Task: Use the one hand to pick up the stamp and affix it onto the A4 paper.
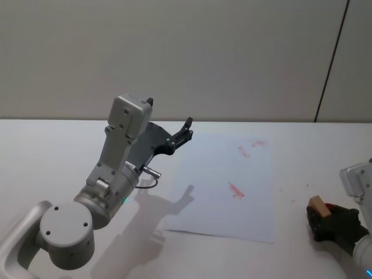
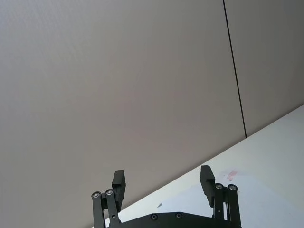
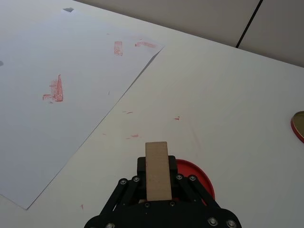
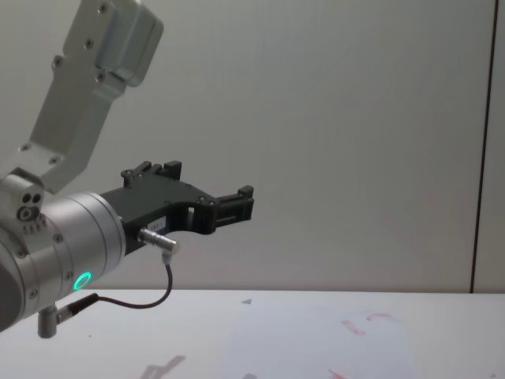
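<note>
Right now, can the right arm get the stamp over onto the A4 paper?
Probably yes. The right gripper is shut on the stamp, just right of the A4 paper, with nothing standing between them. The left gripper hangs open, raised by the paper's far left side.

The setting looks like a robotics lab or test room. A plain white table [image 1: 325,145] stands against a bare grey-beige panelled wall [image 1: 174,52] with one dark vertical seam [image 1: 333,58]. A pale grey jointed robot arm [image 1: 110,174] rises over the table's left side. The A4 paper [image 1: 215,174] near the table's middle carries smudged red marks [image 1: 236,190].
</note>
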{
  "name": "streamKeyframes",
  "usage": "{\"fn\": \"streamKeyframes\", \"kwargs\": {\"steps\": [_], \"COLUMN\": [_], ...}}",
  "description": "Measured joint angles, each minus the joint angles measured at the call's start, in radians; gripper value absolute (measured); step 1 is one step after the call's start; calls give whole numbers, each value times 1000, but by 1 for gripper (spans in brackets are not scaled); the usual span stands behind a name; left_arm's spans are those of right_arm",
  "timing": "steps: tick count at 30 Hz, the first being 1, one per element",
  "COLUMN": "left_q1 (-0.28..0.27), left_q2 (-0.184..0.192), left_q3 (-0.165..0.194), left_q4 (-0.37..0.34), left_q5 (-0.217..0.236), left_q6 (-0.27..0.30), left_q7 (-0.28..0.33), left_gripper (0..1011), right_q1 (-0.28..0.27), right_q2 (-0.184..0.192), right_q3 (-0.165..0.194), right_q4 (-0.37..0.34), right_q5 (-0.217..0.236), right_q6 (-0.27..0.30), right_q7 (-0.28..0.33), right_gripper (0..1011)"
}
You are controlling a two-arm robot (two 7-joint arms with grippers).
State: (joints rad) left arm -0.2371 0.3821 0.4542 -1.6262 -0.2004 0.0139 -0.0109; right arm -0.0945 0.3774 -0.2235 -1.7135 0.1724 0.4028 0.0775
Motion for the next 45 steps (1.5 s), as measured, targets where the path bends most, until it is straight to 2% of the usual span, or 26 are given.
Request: {"fn": "streamKeyframes", "kwargs": {"steps": [1, 3, 11, 28, 34, 45], "left_q1": [0, 0, 0, 0, 0, 0], "left_q2": [0, 0, 0, 0, 0, 0], "left_q3": [0, 0, 0, 0, 0, 0], "left_q4": [0, 0, 0, 0, 0, 0], "left_q5": [0, 0, 0, 0, 0, 0], "left_q6": [0, 0, 0, 0, 0, 0], "left_q7": [0, 0, 0, 0, 0, 0], "left_gripper": [1003, 1003, 1003, 1003, 1003, 1003], "right_q1": [0, 0, 2, 44, 74, 125], "right_q2": [0, 0, -2, -18, -36, -77], "right_q3": [0, 0, 0, 1, -7, -40], "right_q4": [0, 0, 2, -15, -23, -4], "right_q5": [0, -1, -5, -46, -57, -70], "right_q6": [0, 0, -7, -119, -154, -155], "right_q7": [0, 1, 2, 27, 75, 193], "right_gripper": [238, 220, 220, 221, 220, 221]}}
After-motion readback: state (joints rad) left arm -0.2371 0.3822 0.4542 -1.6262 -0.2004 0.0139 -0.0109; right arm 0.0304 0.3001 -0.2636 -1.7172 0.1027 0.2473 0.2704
